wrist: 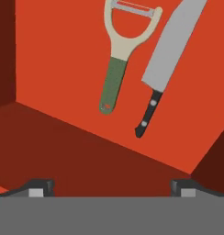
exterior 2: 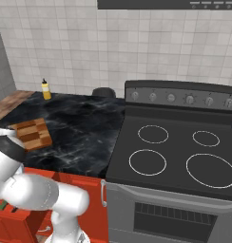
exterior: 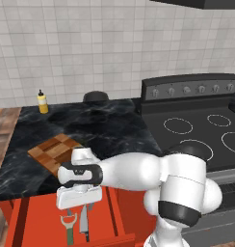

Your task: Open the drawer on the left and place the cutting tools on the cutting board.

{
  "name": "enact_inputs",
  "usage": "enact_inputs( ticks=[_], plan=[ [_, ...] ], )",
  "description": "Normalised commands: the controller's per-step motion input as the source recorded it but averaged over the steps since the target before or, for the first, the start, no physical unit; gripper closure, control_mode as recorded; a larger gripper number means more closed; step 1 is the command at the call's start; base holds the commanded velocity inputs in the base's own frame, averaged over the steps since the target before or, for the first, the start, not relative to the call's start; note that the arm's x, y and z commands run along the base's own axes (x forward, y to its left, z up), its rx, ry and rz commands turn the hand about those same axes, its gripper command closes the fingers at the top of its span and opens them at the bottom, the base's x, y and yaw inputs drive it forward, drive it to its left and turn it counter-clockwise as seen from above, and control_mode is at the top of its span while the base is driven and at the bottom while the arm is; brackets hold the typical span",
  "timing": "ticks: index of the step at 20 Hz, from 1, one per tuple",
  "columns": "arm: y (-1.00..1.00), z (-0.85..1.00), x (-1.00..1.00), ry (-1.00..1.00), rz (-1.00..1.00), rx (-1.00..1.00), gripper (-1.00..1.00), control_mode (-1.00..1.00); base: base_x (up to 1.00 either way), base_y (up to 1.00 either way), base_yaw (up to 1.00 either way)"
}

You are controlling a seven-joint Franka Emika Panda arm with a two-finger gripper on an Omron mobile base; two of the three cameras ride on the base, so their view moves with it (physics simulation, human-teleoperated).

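Note:
The drawer (exterior: pixel 28 217) stands pulled out below the counter, its red floor (wrist: pixel 58 55) bare apart from the cutting tools. The green-handled peeler (wrist: pixel 116 64) and the dark-handled knife (wrist: pixel 166 59) lie side by side, apart from each other. In the left base view the peeler (exterior: pixel 68 226) and knife (exterior: pixel 84 223) sit just under my hand. My gripper (exterior: pixel 80 209) hangs over them, pointing down, open and holding nothing; its fingertips (wrist: pixel 39 187) stand wide at the near drawer wall. The checkered cutting board (exterior: pixel 53 151) (exterior 2: pixel 31 133) rests on the counter above the drawer.
A yellow bottle (exterior: pixel 42 102) (exterior 2: pixel 45 89) stands at the back of the black marble counter (exterior: pixel 100 125). A dark round object (exterior: pixel 95 96) sits by the wall. The stove (exterior: pixel 201 130) (exterior 2: pixel 179 156) borders the counter on the right.

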Motion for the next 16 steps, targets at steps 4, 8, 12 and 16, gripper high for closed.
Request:
enact_inputs(
  ticks=[4,8,12,16],
  plan=[
    [0.08,-0.39,0.0,0.0,0.0,-0.15,-1.0,-1.0,0.0,0.0,0.0],
    [0.06,-0.63,-0.03,0.0,0.0,-0.2,-1.0,-1.0,0.0,0.0,0.0],
    [0.02,-0.46,-0.03,0.0,0.0,-0.13,-1.0,-1.0,0.0,0.0,0.0],
    [0.01,-0.04,0.0,0.01,0.0,-0.01,-1.0,-1.0,0.0,0.0,0.0]
  ],
)
